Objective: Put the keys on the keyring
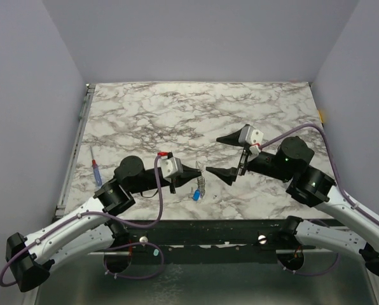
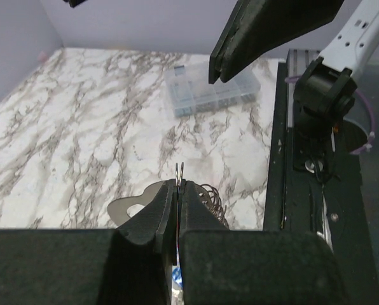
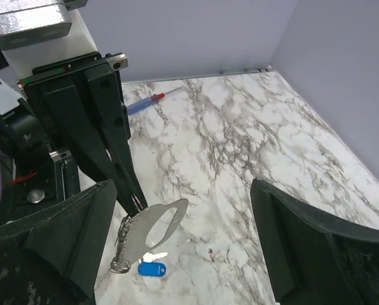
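My left gripper (image 1: 199,170) is shut on the keyring (image 2: 179,169), held well above the marble. It has a flat silvery tag with an oval hole (image 3: 154,221) and a coiled spring. A blue-headed key (image 3: 151,269) lies on the marble below it, its silvery blade (image 3: 154,257) showing; it also shows in the top view (image 1: 196,196). My right gripper (image 1: 227,157) is open and empty, just right of the ring, its jaws wide either side of the tag in the right wrist view (image 3: 183,210).
A blue-and-red screwdriver (image 1: 96,170) lies near the table's left edge. A clear plastic compartment box (image 2: 208,89) shows on the marble in the left wrist view. The black mounting rail (image 1: 240,232) runs along the table's near edge.
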`<move>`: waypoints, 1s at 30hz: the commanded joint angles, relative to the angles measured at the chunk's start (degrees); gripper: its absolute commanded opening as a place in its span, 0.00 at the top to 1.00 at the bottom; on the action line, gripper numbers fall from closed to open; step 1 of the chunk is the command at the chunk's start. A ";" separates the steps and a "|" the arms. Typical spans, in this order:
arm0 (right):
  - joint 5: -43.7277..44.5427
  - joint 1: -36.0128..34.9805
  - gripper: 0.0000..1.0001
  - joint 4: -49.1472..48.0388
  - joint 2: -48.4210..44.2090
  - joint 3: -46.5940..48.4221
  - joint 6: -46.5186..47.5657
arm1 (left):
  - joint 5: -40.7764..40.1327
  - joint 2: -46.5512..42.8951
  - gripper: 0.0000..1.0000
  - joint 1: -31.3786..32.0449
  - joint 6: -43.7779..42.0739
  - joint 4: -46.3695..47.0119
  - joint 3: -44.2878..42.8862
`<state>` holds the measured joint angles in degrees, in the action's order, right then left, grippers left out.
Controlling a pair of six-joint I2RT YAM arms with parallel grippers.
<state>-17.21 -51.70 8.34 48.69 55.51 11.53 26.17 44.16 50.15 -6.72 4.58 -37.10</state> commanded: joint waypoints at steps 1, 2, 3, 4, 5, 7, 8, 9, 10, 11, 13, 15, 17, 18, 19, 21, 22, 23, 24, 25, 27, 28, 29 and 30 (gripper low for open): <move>-3.33 -0.16 0.08 -5.09 0.95 -1.30 -2.11 | 1.07 -4.08 1.00 -0.13 5.51 16.77 5.15; -4.93 -0.09 0.11 -5.39 0.93 -1.36 -2.19 | 0.76 -5.02 1.00 -0.13 6.29 18.82 6.10; -6.77 0.07 0.17 -5.70 0.97 -1.30 -2.33 | 0.45 -5.98 1.00 -0.14 6.47 20.67 7.04; -8.78 0.41 0.23 -5.90 1.03 -1.25 -2.50 | 0.10 -6.85 1.00 -0.11 7.90 22.38 7.91; -11.09 0.68 0.31 -5.88 1.20 -0.99 -2.70 | -0.15 -7.74 1.00 -0.11 9.12 24.13 8.87; -15.36 1.13 0.47 -6.05 1.53 -0.38 -3.22 | -0.12 -9.12 1.00 -0.13 11.28 27.64 10.64; -17.58 1.35 0.48 -6.01 1.81 -0.02 -3.38 | -0.08 -9.89 1.00 -0.08 12.19 29.41 11.48; -19.84 1.52 0.48 -5.78 2.08 0.29 -3.56 | -0.26 -10.75 1.00 -0.11 13.03 30.50 12.23; -21.99 1.78 0.49 -5.47 2.44 0.83 -3.66 | -0.31 -11.58 1.00 -0.12 13.72 31.57 13.09; -24.76 2.06 0.51 -5.13 2.91 1.30 -3.74 | -0.33 -12.43 1.00 -0.13 14.28 32.39 13.71; -28.10 2.35 0.56 -4.25 4.19 2.34 -3.79 | -0.58 -14.02 1.00 -0.14 15.38 34.17 15.14; -30.14 2.47 0.62 -3.78 5.40 3.15 -3.88 | -0.58 -15.73 1.00 -0.14 16.43 36.43 16.56; -31.01 2.48 0.64 -4.16 6.29 3.51 -4.03 | -0.55 -16.86 1.00 -0.12 17.53 39.24 17.92; -31.38 2.48 0.64 -4.51 6.72 3.67 -4.05 | -0.57 -17.24 1.00 -0.06 18.02 40.25 18.44; -31.68 2.48 0.64 -4.86 7.10 3.84 -4.18 | -0.64 -17.41 1.00 -0.11 18.32 41.05 18.85; -32.48 2.48 0.65 -5.20 8.29 4.46 -4.36 | -0.52 -17.37 1.00 -0.14 18.82 41.94 19.24; -33.04 2.48 0.65 -5.68 8.86 4.66 -4.64 | -0.39 -17.28 1.00 -0.14 18.81 42.18 19.34; -33.73 2.48 0.65 -6.12 9.40 4.95 -5.00 | -0.35 -17.08 1.00 -0.12 18.85 42.59 19.42; -34.61 2.48 0.65 -6.48 9.95 5.22 -5.29 | -0.23 -16.83 1.00 -0.09 18.88 42.83 19.51; -35.23 2.48 0.67 -7.19 10.42 5.38 -5.81 | -0.13 -16.53 1.00 -0.12 18.86 43.13 19.52; -35.96 2.53 0.68 -7.80 11.23 5.62 -6.60 | -0.07 -15.80 1.00 -0.14 18.91 43.76 19.60; -36.30 2.49 0.68 -8.60 11.48 5.64 -6.86 | -0.04 -15.58 1.00 -0.14 18.86 44.02 19.61; -36.64 2.48 0.68 -9.44 11.73 5.77 -7.06 | 0.05 -15.25 1.00 -0.08 18.85 44.31 19.61; -36.85 2.49 0.68 -9.67 11.84 5.82 -7.13 | 0.10 -14.98 1.00 -0.09 18.93 44.57 19.61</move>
<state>-50.33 -49.47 2.37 59.99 59.51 6.02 26.13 28.32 50.11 11.35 44.97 -17.74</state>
